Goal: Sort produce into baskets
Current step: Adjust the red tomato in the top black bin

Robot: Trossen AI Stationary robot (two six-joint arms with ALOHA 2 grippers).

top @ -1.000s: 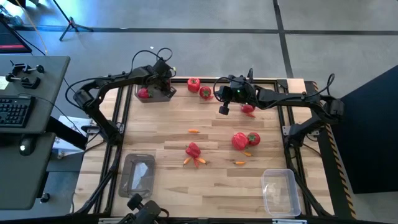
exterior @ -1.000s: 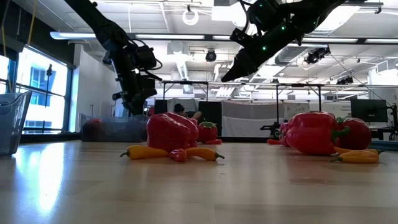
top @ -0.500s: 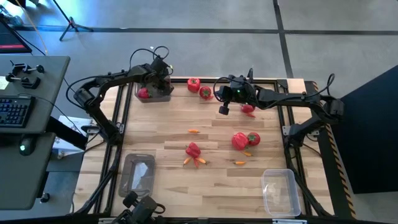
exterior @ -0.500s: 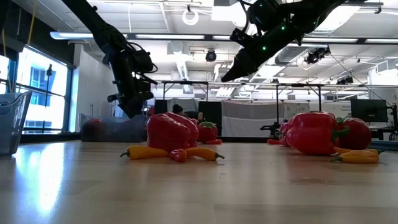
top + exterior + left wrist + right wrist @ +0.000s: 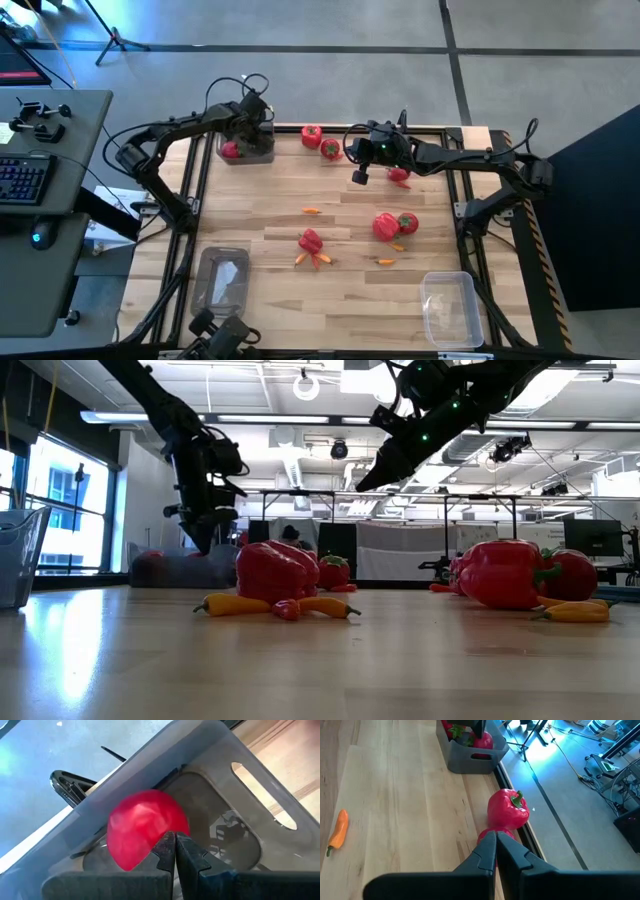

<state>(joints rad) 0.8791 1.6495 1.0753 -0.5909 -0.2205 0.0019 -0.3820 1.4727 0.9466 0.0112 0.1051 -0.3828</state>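
where the left gripper (image 5: pixel 250 135) hangs, basket (image 5: pixel 247 152) contents partly hidden.

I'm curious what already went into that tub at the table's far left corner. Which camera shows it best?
The left wrist view: a round red fruit sits in the tub, right past the shut left gripper. From above it's a small red spot; the right wrist view shows it distantly; the low view blurs it.

red peppers (image 5: pixel 393 225) scattered on wood; three clear tubs (image 5: pixel 449 308).

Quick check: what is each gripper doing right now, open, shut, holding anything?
Left gripper: shut, empty, over the tub holding a red fruit.
Right gripper: shut, empty, above the table's far edge.
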